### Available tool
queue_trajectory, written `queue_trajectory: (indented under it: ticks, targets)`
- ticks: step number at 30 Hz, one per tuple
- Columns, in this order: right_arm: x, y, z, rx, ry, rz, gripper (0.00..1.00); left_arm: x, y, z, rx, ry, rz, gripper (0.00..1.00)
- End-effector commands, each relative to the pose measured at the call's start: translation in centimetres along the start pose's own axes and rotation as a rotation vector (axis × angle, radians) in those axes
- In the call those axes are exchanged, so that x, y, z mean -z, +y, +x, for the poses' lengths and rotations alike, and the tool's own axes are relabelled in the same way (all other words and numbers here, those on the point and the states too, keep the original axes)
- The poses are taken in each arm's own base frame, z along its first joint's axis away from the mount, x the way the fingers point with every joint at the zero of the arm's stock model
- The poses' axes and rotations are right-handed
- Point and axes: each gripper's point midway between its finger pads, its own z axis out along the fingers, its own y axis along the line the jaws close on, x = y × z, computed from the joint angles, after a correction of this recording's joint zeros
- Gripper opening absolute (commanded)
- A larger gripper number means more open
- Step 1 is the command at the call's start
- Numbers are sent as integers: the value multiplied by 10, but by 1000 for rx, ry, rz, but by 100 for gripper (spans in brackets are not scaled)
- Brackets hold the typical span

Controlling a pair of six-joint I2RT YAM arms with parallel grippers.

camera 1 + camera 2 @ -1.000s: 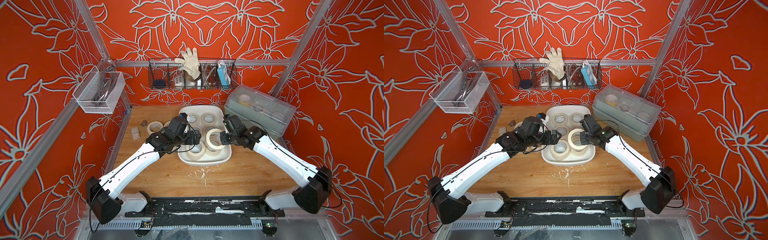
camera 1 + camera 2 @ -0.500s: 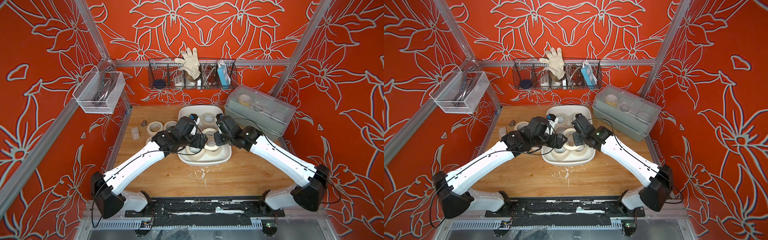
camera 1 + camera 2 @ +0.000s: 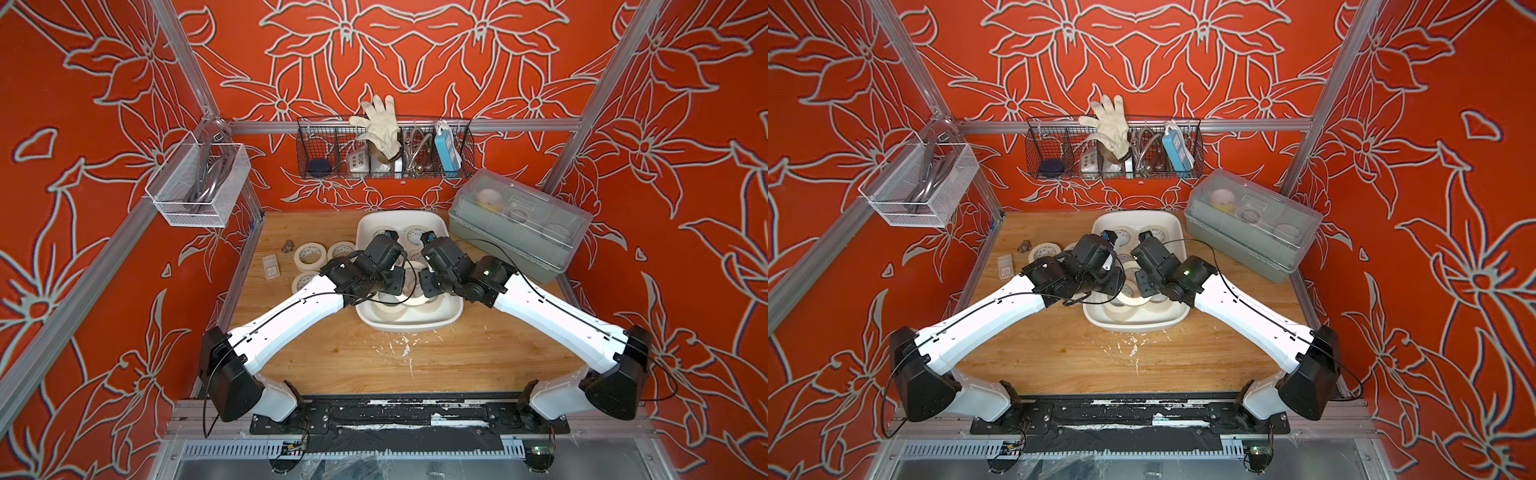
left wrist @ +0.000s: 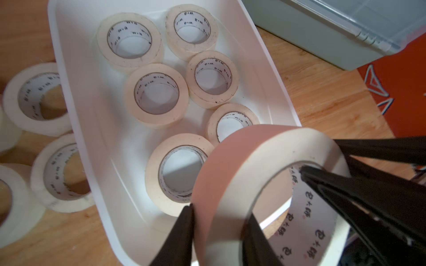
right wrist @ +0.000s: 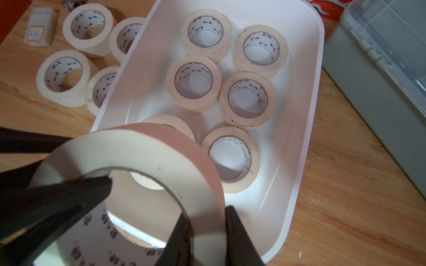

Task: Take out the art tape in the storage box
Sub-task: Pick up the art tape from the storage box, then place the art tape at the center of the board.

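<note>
four tape rolls (image 5: 62, 76) beside storage box (image 5: 302, 110)

tape roll (image 4: 265, 147) in left gripper (image 4: 218, 229) and right gripper (image 4: 322, 157), over storage box (image 4: 76, 69)

Matt paper art tape (image 4: 156, 69); glossy plastic storage box (image 4: 92, 103); wood table (image 4: 322, 103), seemingly matt.

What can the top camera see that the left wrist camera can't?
Only a top view: the white glove in the wire basket, and both arms. Only the left wrist: six rolls lying in the storage box, and the left fingers and right fingers pinching the lifted roll. Both: that box, loose rolls on the table, the grey box.
</note>
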Motion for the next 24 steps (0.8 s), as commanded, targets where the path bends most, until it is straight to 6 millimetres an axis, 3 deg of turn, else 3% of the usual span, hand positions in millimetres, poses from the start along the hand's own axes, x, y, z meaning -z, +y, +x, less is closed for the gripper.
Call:
queue_trajectory:
  ticks: [1, 4, 7, 11, 17, 22, 24]
  targets:
    - [13, 0, -13, -10, -70, -16, 24, 8, -1, -5, 0, -23, 6, 15]
    - [18, 1, -14, -8, -96, -35, 47, 9, 3, -5, 11, -33, -10, 6]
    - [26, 1, -16, -4, -127, -59, 61, 12, 10, -5, 45, -58, -32, 1]
    - [34, -2, -18, -3, -157, -64, 66, 20, 39, -5, 168, -112, -108, 0]
    - [30, -10, -13, -24, -155, -45, 68, 42, 113, 11, 431, -217, -258, 0]
    - [12, -11, -3, -75, -103, -68, 68, 53, 176, 51, 624, -252, -392, 0]
    - [5, -10, 0, -89, -84, -82, 67, 52, 193, 70, 673, -240, -426, 0]
